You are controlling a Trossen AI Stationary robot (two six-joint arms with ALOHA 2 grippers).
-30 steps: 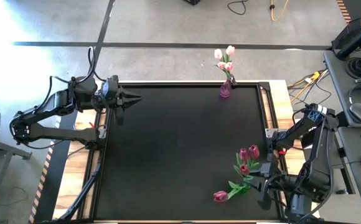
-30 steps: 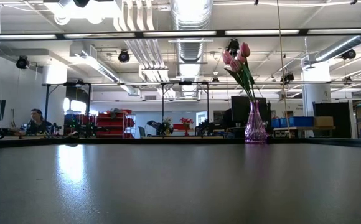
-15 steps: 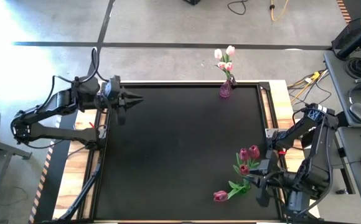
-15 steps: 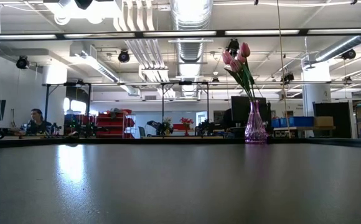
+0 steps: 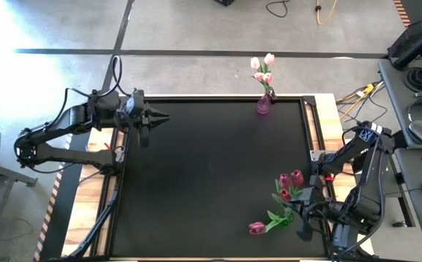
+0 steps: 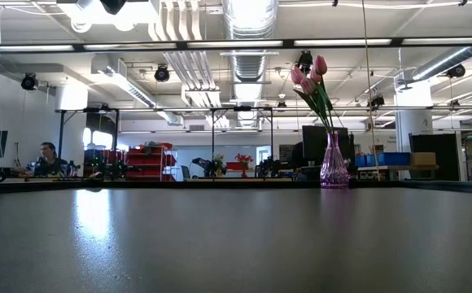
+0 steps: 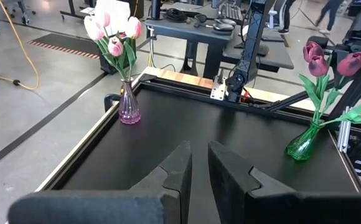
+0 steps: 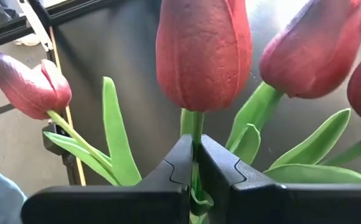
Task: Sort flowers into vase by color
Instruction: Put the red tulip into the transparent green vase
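A pink glass vase point(image 5: 263, 106) with pale pink tulips point(image 5: 262, 69) stands at the table's far edge. Near the right front corner a green vase point(image 7: 303, 146) holds dark maroon tulips point(image 5: 289, 182). One more maroon head point(image 5: 257, 228) leans out toward the near edge. My right gripper point(image 5: 300, 213) is at this bunch, shut on one tulip's stem. Far off at the table's left side, my left gripper point(image 5: 160, 116) hovers with its fingers almost together and nothing between them. My right gripper pinches the thin green stem point(image 8: 196, 127) of a maroon tulip between its two fingers, a short way below the head point(image 8: 204, 53). The fingers come from the table's right side and lie across the stem. The stem stands upright, head above the fingers.
Green leaves point(image 8: 118, 130) and three other maroon heads point(image 8: 28, 84) point(image 8: 317, 46) crowd around the held stem. The right arm's base point(image 5: 327, 164) stands at the table's right edge. The black table top point(image 5: 211, 167) lies between the two vases. A person point(image 6: 47, 159) sits far behind the table.
My right gripper has shut on the tulip stem while staying at the maroon bunch. My left gripper has edged slightly toward the table's right.
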